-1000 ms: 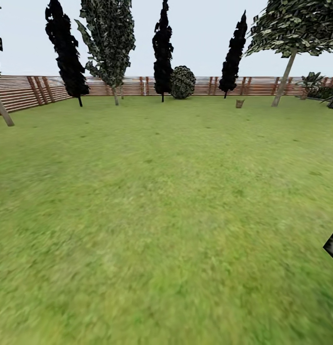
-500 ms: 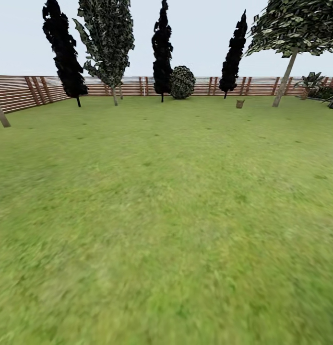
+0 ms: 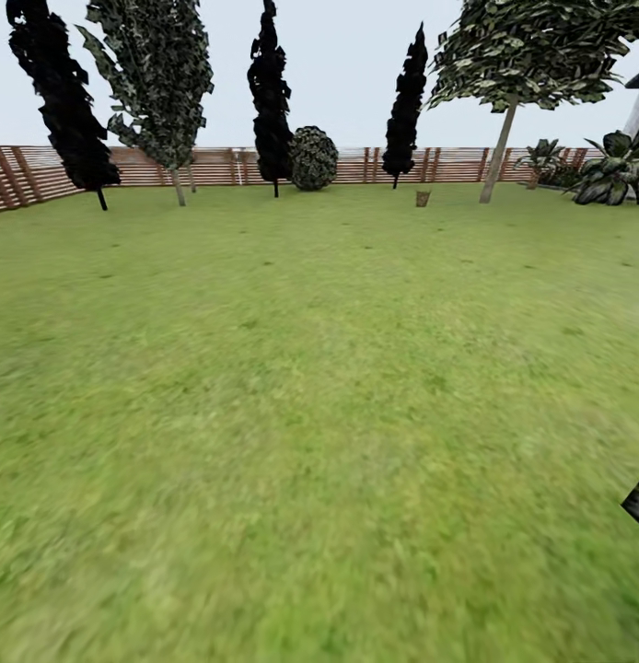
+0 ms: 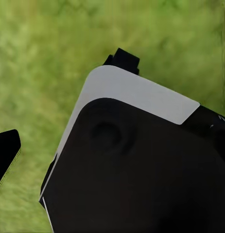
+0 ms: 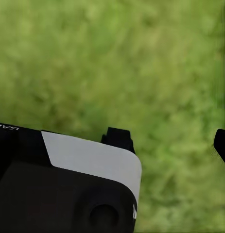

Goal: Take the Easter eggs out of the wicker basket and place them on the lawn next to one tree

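Neither claw's opening is showing clearly, so I cannot tell their state. The basket [image 3: 423,198] is sitting far off on the lawn [image 3: 301,405], near the tree [image 3: 497,147] by the fence [image 3: 209,166]. Misjudging the long approach could be bumping it over.

Far off at 1 o'clock, a tiny brown wicker basket [image 3: 423,198] near the fence [image 3: 209,166], way too small to make out any eggs inside. Tree [image 3: 531,55] crown at 1 o'clock chopped off by the top edge. Lawn [image 3: 292,479] up close all smeared and blurry. Both wrist views partly blocked by black-and-white robot body [image 4: 136,165], grass behind out of focus.
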